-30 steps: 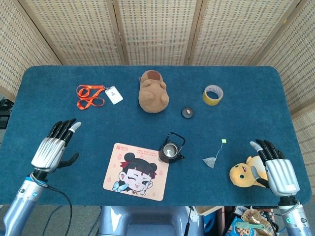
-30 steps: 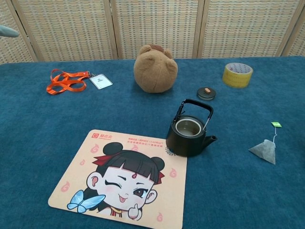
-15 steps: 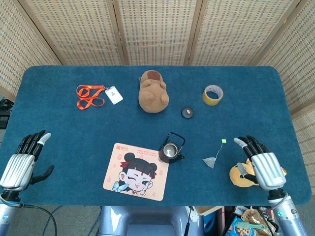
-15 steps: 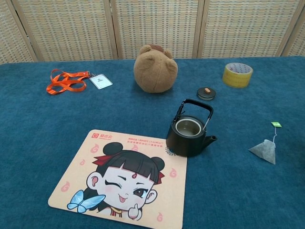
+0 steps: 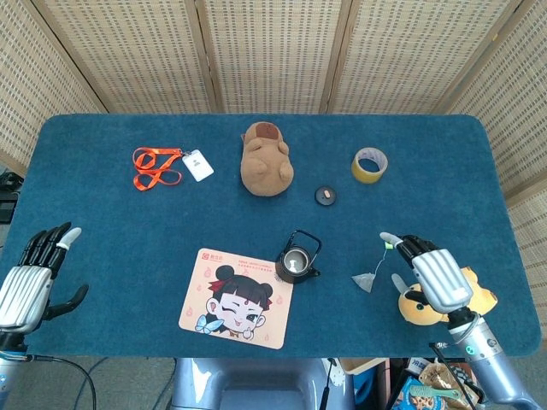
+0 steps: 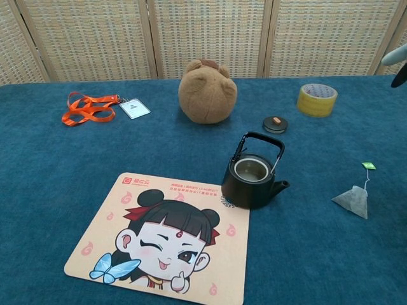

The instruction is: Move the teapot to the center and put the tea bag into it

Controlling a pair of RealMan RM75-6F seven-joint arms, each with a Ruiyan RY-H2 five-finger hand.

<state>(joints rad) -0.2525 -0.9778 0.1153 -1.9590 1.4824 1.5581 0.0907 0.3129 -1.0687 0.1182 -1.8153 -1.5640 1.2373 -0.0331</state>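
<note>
Since the earlier frames the right hand [image 5: 432, 275] has been carried inward and forward, so that it is now seen just right of the tea bag [image 5: 365, 280], and the left hand [image 5: 30, 278] has been drawn back to the near-left table edge. On the right hand the fingers [image 5: 395, 241] are held apart and extended toward the tea bag's green tag [image 5: 389, 246]; nothing is gripped, and whether a fingertip touches the tag or string cannot be told. The left hand is likewise spread, thumb out to the side, with nothing held, hovering at the edge of the table [image 5: 102, 196].

The teapot [image 5: 297, 259] stands upright near the table centre, lid off, handle raised, its base touching the upper right corner of the mat [image 5: 235, 298]. The lid [image 5: 325, 196] lies apart, between the teapot and the tape [image 5: 369, 165]. The tea bag lies flat on the cloth to the right of the teapot, well apart from it.

The middle of the yellow toy [image 5: 440, 301] is covered by the right hand. In the chest view only fingertips of that hand [image 6: 397, 60] are seen, cut off at the right edge; the left hand is outside that view
</note>
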